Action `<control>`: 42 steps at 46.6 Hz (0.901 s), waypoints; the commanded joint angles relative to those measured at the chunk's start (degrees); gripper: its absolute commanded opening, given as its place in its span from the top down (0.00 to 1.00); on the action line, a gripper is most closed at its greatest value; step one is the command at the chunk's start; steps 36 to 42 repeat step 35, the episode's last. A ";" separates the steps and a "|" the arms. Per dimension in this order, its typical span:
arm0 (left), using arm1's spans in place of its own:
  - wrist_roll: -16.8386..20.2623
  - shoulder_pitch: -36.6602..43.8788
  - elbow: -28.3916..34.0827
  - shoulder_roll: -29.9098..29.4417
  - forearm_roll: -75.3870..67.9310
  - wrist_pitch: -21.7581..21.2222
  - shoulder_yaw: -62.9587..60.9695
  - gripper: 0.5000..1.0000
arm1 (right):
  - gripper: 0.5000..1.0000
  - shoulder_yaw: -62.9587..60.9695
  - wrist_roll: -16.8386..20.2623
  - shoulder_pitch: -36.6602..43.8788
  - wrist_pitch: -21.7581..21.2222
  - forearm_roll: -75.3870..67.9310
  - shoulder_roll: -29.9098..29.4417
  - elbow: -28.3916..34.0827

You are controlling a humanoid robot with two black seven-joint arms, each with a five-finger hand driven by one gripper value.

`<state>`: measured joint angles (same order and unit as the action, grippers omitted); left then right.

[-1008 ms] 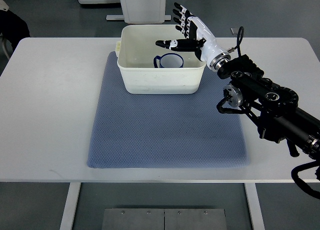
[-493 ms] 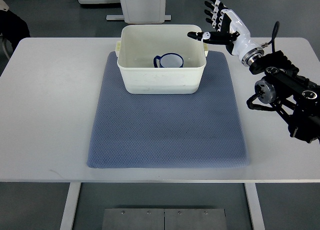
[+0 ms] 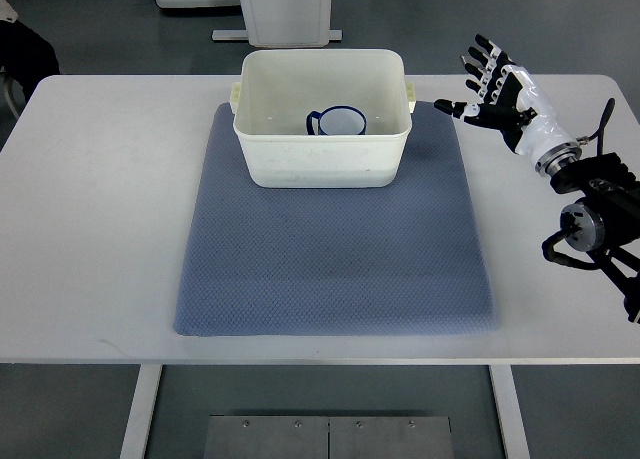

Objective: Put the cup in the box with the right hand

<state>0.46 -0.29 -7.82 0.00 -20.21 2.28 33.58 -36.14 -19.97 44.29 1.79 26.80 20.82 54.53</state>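
resting upright inside the box (image 3: 322, 169), the cup (image 3: 337, 122) lies at 9 o'clock from the right hand (image 3: 497, 92), fingers spread, holding nothing.

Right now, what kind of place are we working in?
Probably a lab or test workspace: a plain white table with a blue mat, a white box holding a cup, and white equipment bases on a grey floor behind.
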 commanded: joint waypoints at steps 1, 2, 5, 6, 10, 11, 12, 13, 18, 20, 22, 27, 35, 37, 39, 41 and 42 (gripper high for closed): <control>-0.02 0.03 0.00 0.00 0.00 0.01 -0.01 0.00 | 0.00 -0.07 -0.25 -1.93 0.05 0.01 1.06 1.45; -0.02 0.03 0.00 0.00 0.00 0.01 -0.01 0.00 | 0.00 -0.07 -0.33 -2.28 0.05 0.01 1.33 1.80; -0.02 0.03 0.00 0.00 0.00 0.01 -0.01 0.00 | 0.00 -0.07 -0.25 -3.60 0.05 0.01 2.47 2.86; -0.02 0.03 0.00 0.00 0.00 0.01 -0.01 0.00 | 0.00 -0.16 -0.25 -3.95 0.05 0.01 2.65 2.95; -0.02 -0.06 0.00 0.00 0.00 0.01 -0.01 0.00 | 0.00 -1.38 -0.25 -5.35 0.05 0.01 2.73 3.21; -0.02 -0.06 0.00 0.00 0.00 0.01 -0.01 0.00 | 0.00 -1.65 -0.25 -5.71 0.05 0.01 2.73 3.21; -0.02 0.03 0.00 0.00 0.00 0.01 -0.01 0.00 | 0.00 -2.09 -0.25 -6.15 0.05 0.01 2.73 3.21; -0.02 -0.06 0.00 0.00 0.00 0.01 -0.01 0.00 | 0.00 -2.44 -0.25 -6.50 0.05 0.01 2.73 3.30; -0.02 0.03 0.00 0.00 0.00 0.01 -0.01 0.00 | 0.00 -3.15 -0.25 -7.82 0.05 0.01 2.65 3.39; -0.02 -0.06 0.00 0.00 0.00 0.01 -0.01 0.00 | 0.00 -3.15 -0.25 -8.17 0.05 0.01 2.65 3.39; -0.02 -0.06 0.00 0.00 0.00 0.01 -0.01 0.00 | 0.00 -3.15 -0.25 -8.35 0.05 0.01 2.56 3.39; -0.02 -0.06 0.00 0.00 0.00 0.01 -0.01 0.00 | 0.00 -3.15 -0.25 -8.70 0.05 0.01 2.38 3.47; -0.02 -0.06 0.00 0.00 0.00 0.01 -0.01 0.00 | 0.00 -3.15 -0.33 -9.84 0.05 0.01 2.30 4.79; -0.02 -0.06 0.00 0.00 0.00 0.01 -0.01 0.00 | 0.00 -3.15 -0.33 -9.84 0.05 0.01 2.30 4.79; -0.02 -0.06 0.00 0.00 0.00 0.01 -0.01 0.00 | 0.00 -3.15 -0.33 -9.84 0.05 0.01 2.30 4.79; -0.02 -0.06 0.00 0.00 0.00 0.01 -0.01 0.00 | 0.00 -3.15 -0.33 -9.84 0.05 0.01 2.30 4.79; -0.02 -0.06 0.00 0.00 0.00 0.01 -0.01 0.00 | 0.00 -3.15 -0.33 -9.84 0.05 0.01 2.30 4.79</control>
